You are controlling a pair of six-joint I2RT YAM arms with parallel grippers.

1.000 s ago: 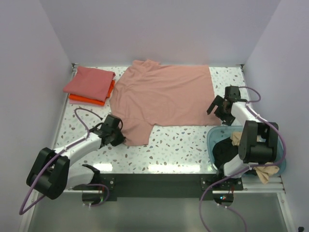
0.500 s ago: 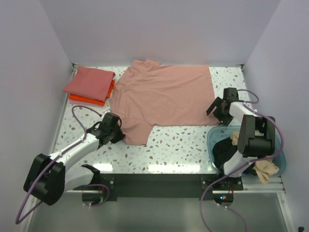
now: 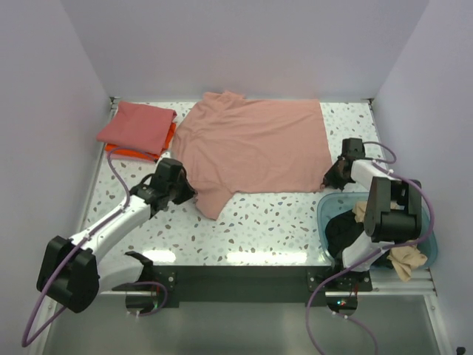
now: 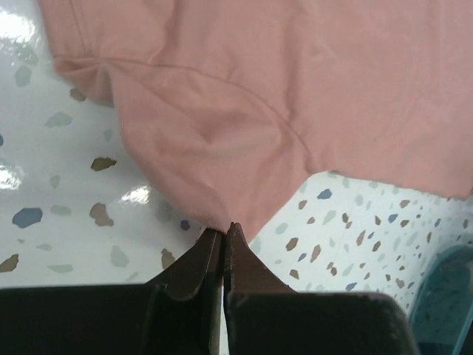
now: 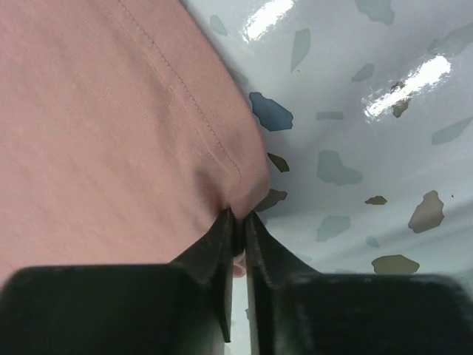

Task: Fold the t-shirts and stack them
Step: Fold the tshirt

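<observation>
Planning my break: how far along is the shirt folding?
Done: coral red shirt folded atop the folded orange shirt, far left. In hand: dusty pink shirt spread flat, left pincer shut on its near sleeve, right pincer shut on its near hem corner. Left: black shirt and tan shirt in the blue tub.
</observation>
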